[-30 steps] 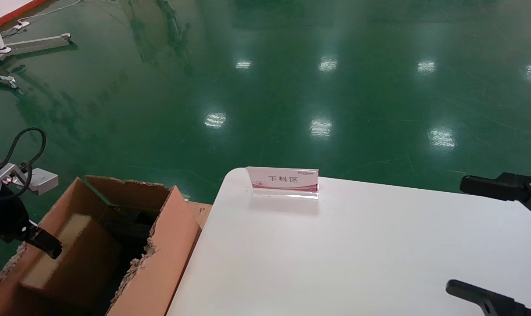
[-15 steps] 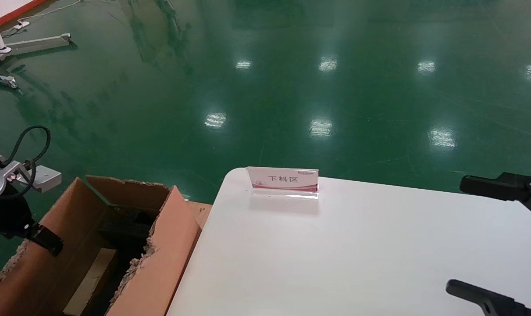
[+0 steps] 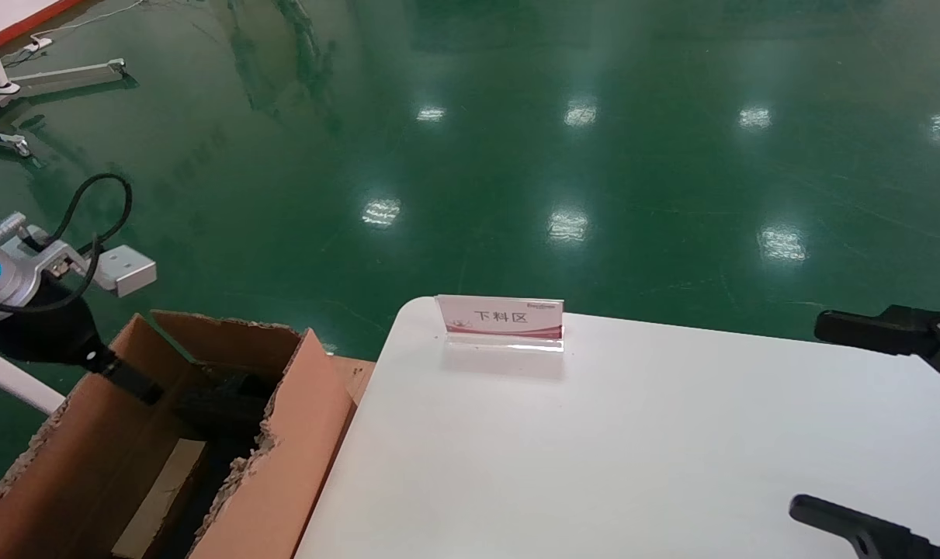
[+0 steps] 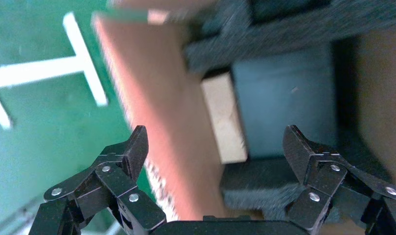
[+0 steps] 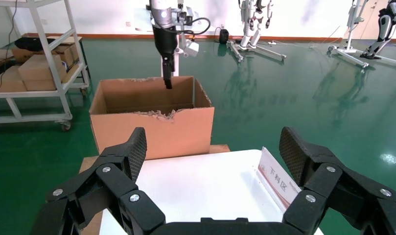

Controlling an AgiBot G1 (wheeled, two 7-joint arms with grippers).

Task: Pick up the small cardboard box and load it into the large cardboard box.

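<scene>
- Underfoot, a glossy green floor (image 3: 516, 155) mirrors the ceiling lights; a white table (image 3: 633, 450) with a rounded corner fills the near right of the head view, carrying one small sign stand (image 3: 501, 320) with red trim and Chinese characters near its far edge.
- Beyond, the right wrist view shows a metal shelf rack (image 5: 39, 73) stacked with brown cartons, and several white robot stands along the far wall.
- One large cardboard box (image 3: 283, 442) sits on another piece of cardboard just beside the table's left edge, brown, its top edges ragged, black foam (image 4: 293, 29) inside.
- One small cardboard box (image 3: 163, 497) lies down inside that carton against its left wall, pale tan, clean-edged, only one long face showing.
- Left gripper (image 4: 215, 147) hangs above the carton's left wall, fingers spread wide, holding nothing.
- Right gripper (image 5: 213, 147) is parked over the table's right side, fingers likewise spread apart and empty.
</scene>
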